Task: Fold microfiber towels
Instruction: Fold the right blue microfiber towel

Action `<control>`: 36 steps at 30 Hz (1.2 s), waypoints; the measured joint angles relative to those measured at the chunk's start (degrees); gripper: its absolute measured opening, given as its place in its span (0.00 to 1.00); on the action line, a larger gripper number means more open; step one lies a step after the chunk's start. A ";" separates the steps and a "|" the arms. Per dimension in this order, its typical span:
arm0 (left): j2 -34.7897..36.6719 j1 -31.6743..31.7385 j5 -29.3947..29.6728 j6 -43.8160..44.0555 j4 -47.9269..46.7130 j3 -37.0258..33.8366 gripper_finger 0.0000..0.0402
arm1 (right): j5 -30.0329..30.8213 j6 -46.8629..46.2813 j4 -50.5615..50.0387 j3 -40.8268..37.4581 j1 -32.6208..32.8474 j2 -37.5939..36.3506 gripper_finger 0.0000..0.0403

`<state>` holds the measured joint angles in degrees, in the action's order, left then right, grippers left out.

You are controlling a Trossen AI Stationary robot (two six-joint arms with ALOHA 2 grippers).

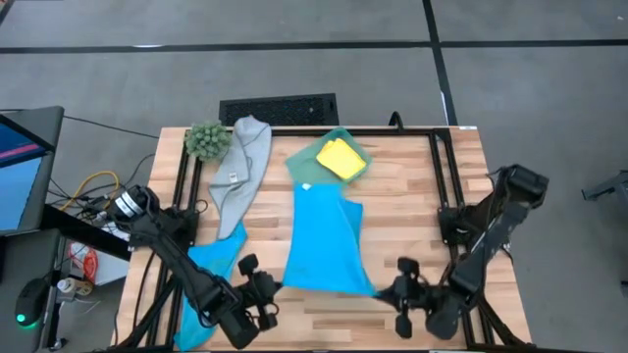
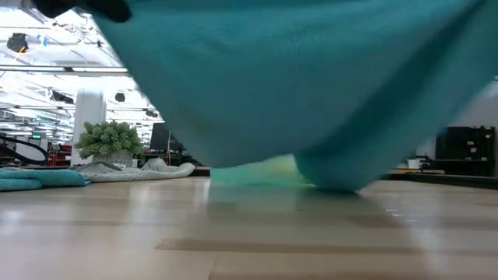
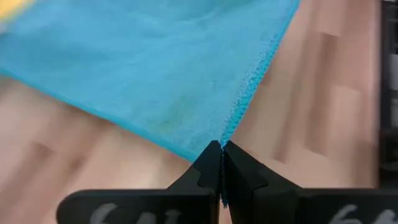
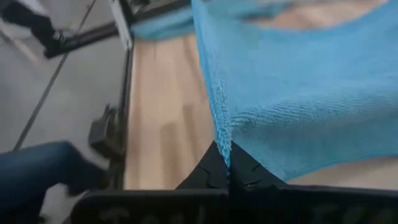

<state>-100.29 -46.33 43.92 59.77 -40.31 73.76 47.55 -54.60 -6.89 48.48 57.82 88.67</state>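
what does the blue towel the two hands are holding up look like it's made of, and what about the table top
Blue towel: looks like soft microfiber cloth, matte, with fine ribbed knit texture and a stitched edge in the wrist views; it sags limply between the left hand and right hand. Table top: seems jointed wood planks, pale, with a slight sheen.

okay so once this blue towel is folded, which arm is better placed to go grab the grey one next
Probably the left. The grey towel lies on the left half of the table, nearer the left gripper; the right gripper would cross the blue towel both now pinch.

The left gripper [image 3: 221, 149] pinches a blue towel [image 3: 149, 62] corner above the wooden table [image 3: 323, 93].
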 joint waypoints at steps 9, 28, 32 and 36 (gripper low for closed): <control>-0.07 -3.91 -6.11 4.31 8.40 -2.78 0.00 | -6.44 -8.05 -0.20 8.72 2.86 11.86 0.00; 0.13 -6.45 -10.40 8.67 5.50 -2.08 0.00 | -24.55 -15.30 -16.71 18.08 0.29 13.64 0.00; 0.20 -4.35 -11.55 6.77 1.94 -2.14 0.00 | -25.17 -10.22 -20.39 17.97 -2.34 13.22 0.01; 0.20 -1.04 -9.37 5.05 -5.34 -2.14 0.00 | -25.34 -7.70 -28.35 17.99 -6.42 11.50 0.01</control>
<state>-100.09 -47.36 34.55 64.82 -45.65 71.61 22.22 -62.30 -35.24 66.47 51.40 100.16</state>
